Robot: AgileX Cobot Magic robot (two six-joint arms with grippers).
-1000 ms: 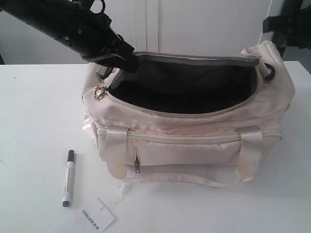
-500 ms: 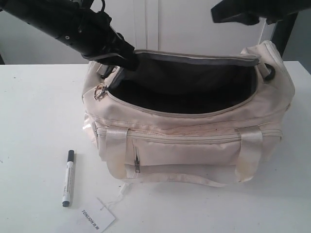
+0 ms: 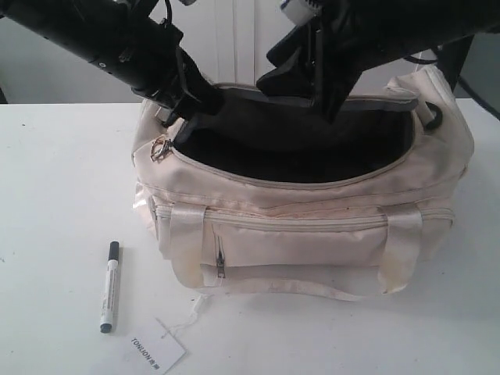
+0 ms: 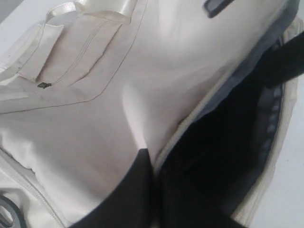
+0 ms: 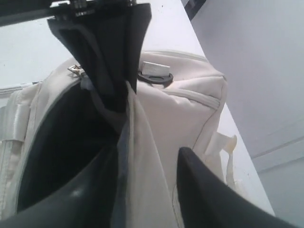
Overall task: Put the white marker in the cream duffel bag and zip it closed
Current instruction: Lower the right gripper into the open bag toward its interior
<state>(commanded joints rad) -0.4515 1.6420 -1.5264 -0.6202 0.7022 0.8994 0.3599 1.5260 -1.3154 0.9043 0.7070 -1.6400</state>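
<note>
The left claw [image 3: 194, 117] pinches the flap [image 5: 142, 123] of the bag [image 3: 312, 234], and the right claw [image 5: 148, 151] stands wide around it. A hard pull may drag the bag onto the marker [image 3: 109, 285].

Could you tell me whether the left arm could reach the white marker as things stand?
Probably not right away: the white marker lies uncovered on the table, left of the cream duffel bag, but the left gripper seems clamped on the bag's rim and must release first.
</note>
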